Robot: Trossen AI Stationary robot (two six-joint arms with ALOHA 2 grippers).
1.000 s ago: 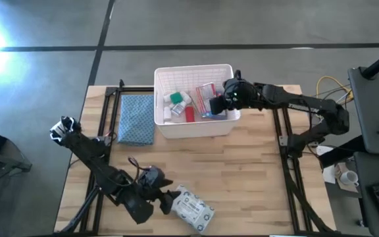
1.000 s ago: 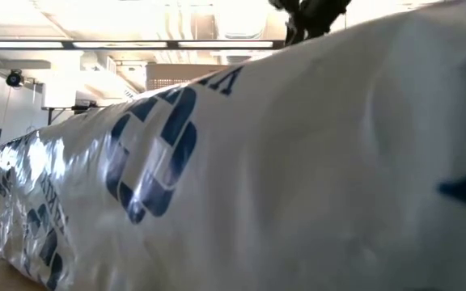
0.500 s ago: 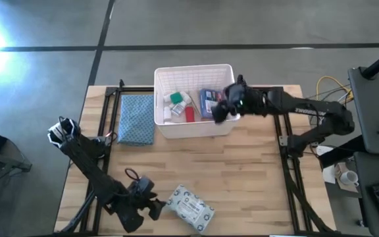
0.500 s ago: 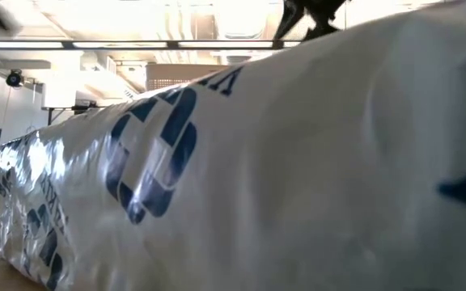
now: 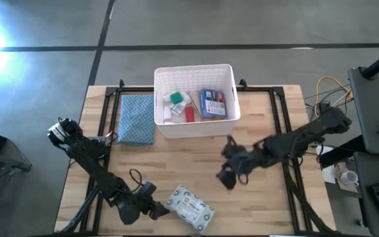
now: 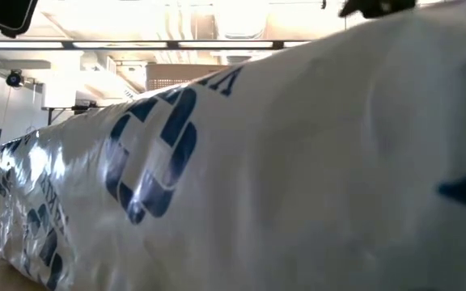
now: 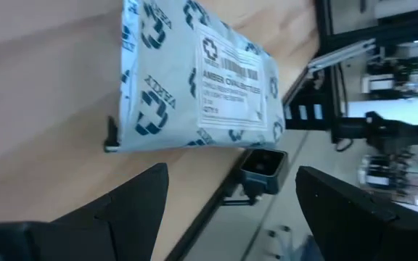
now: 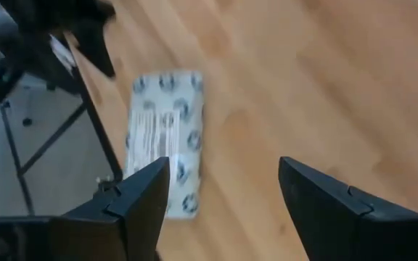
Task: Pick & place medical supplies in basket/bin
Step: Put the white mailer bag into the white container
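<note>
Open bare table [image 5: 196, 164] between bin [image 5: 196, 125] and grey-white packet [image 5: 191, 207], right claw [image 5: 227, 172] partly across it.

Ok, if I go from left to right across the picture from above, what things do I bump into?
Blue patterned cloth → left gripper → grey-white packet → right gripper. The white bin sits above these, spanning the middle.

A white slotted bin [image 5: 196, 125] holds a blue pouch [image 5: 212, 103], red tube [image 5: 189, 114] and green-capped bottle [image 5: 175, 97]. A grey-white packet [image 5: 191, 208] lies flat on the table's near edge.
</note>
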